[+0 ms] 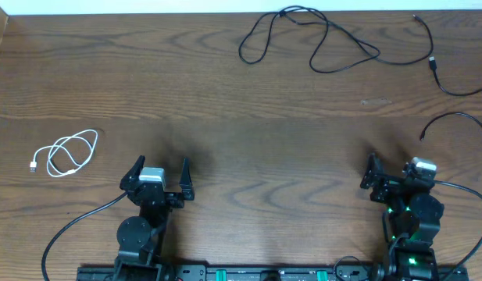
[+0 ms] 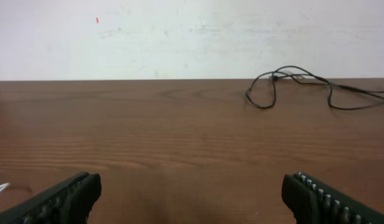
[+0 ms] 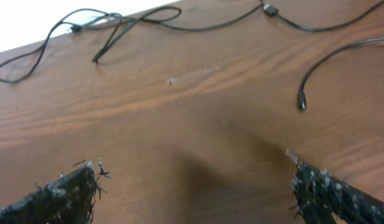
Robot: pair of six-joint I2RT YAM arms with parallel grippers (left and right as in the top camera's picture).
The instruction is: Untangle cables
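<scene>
A long black cable [image 1: 285,12] lies in loose loops at the table's far middle; it also shows as a black cable [image 2: 276,76] in the left wrist view and as a looped cable [image 3: 120,18] in the right wrist view. A second black cable [image 1: 433,62] with a small connector runs off the far right. A third black cable [image 1: 459,115] ends in a plug [image 3: 302,99] ahead of my right gripper. The coiled white cable [image 1: 71,140] rests at the left. My left gripper [image 1: 161,164] [image 2: 192,186] and right gripper [image 1: 393,165] [image 3: 195,177] are both open, empty, near the front edge.
The brown wooden table [image 1: 241,117] ends at a white wall along its far edge. Thick black wires [image 1: 76,226] run from the cameras on the wrists.
</scene>
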